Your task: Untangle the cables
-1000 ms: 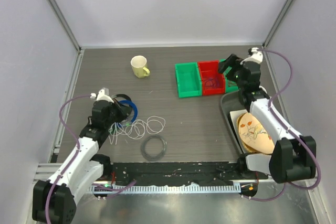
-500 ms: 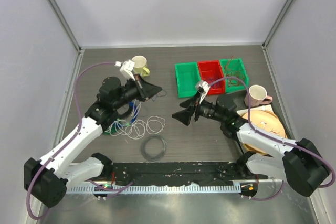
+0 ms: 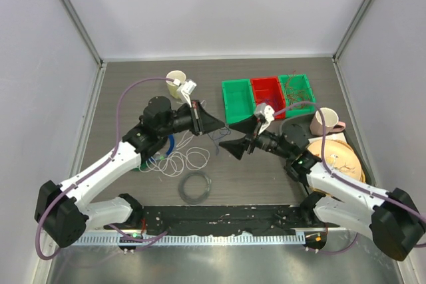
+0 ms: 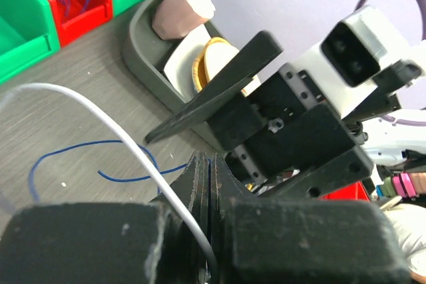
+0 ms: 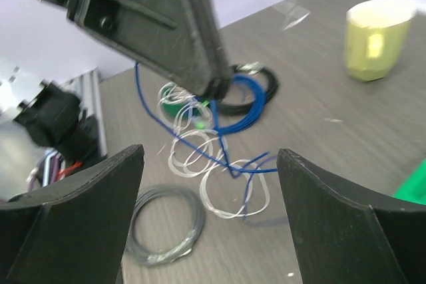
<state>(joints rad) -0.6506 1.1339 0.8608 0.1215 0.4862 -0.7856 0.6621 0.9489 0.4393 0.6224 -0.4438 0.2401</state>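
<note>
Top external: left jaws have advanced toward frame centre, near the released right jaws; cables (image 3: 176, 161) loop lower left of centre. Only left wrist shows left jaws clenching a blue cable (image 4: 133, 145).

Dark wood-grain table (image 3: 126, 91). Yellow mug (image 3: 176, 83) at the back, then a green bin (image 3: 237, 101), red bin (image 3: 266, 93) and second green bin (image 3: 297, 87) in a row, with a dark grey tray (image 4: 136, 34) near them. Closer in are loopy cables (image 3: 178, 161), a blue ring (image 3: 172, 144) and a grey coiled ring (image 3: 196, 187).
</note>
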